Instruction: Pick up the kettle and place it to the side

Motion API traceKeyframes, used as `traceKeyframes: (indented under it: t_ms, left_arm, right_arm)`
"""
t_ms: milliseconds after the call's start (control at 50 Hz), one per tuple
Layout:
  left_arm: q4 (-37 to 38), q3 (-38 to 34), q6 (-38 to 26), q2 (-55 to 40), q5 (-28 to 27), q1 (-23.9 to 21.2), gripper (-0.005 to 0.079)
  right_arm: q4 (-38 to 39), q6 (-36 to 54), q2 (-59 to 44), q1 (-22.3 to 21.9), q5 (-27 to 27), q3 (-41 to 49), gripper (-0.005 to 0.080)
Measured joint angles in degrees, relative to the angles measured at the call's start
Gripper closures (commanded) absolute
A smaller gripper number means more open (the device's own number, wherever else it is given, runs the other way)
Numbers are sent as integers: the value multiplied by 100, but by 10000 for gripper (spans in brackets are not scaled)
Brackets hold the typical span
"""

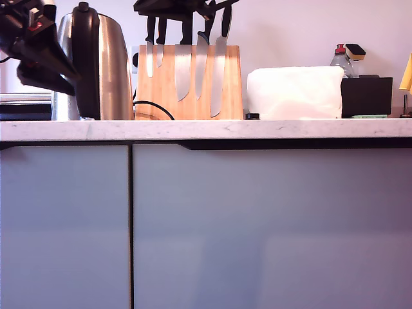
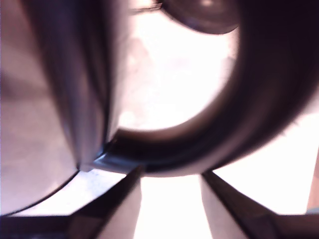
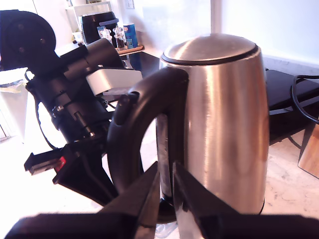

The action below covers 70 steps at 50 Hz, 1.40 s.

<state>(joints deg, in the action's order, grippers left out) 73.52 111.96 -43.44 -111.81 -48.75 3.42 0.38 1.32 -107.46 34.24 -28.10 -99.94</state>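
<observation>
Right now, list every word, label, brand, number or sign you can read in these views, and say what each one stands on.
None can be read.
The kettle: bare steel, no brand showing.
The knife block: plain wood, no print.
The blue box in the second wrist view: print too small and blurred.
The bottle at the exterior view's right: label too small.
The red patch on the other arm: no legible mark.
</observation>
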Motion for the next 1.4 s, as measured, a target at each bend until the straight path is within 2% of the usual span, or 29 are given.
traceKeyframes:
  t_ms: [160, 300, 480, 560, 660, 740, 780, 820, 840, 1020, 1180, 1320, 1400]
  left_arm:
    - [168, 0, 258, 0, 44, -61, 293]
    - [417, 0, 345, 0, 98, -59, 298]
    - [437, 0, 1080, 0, 546, -20, 313]
    - [442, 0, 1298, 2, 804, 11, 388]
    - [444, 0, 1458, 15, 1016, 50, 530]
    - [444, 0, 1517, 81, 1058, 105, 685]
    - [444, 0, 1537, 149, 1078, 131, 776]
    - [444, 0, 1547, 232, 1117, 153, 760]
    - [444, 0, 1550, 280, 1152, 157, 762]
    - [446, 0, 1899, 909, 1189, 188, 761]
    - [450, 0, 1978, 1443, 640, 186, 761]
    - [452, 0, 2175, 1709, 570, 170, 761]
    - [452, 0, 2227, 1834, 573, 170, 761]
  right_arm:
    - [-129, -79, 0, -2, -153, 0, 593]
    - [-348, -122, 0, -2, -264, 0, 593]
    - [-544, -127, 0, -2, -302, 0, 593]
    - [-656, -127, 0, -2, -302, 0, 593]
    - [-772, -127, 0, -2, -302, 0, 594]
    - [-820, -127, 0, -2, -302, 0, 612]
    - [-837, -127, 0, -2, -302, 0, 673]
    - [-887, -125, 0, -2, -302, 0, 764]
    - [-909, -125, 0, -2, -304, 0, 769]
    - [-1270, -127, 2, -2, -302, 0, 764]
    - [-1792, -122, 33, -42, -302, 0, 764]
    - [-2258, -24, 149, -140, -273, 0, 763]
    - [-2511, 85, 262, -177, -79, 0, 763]
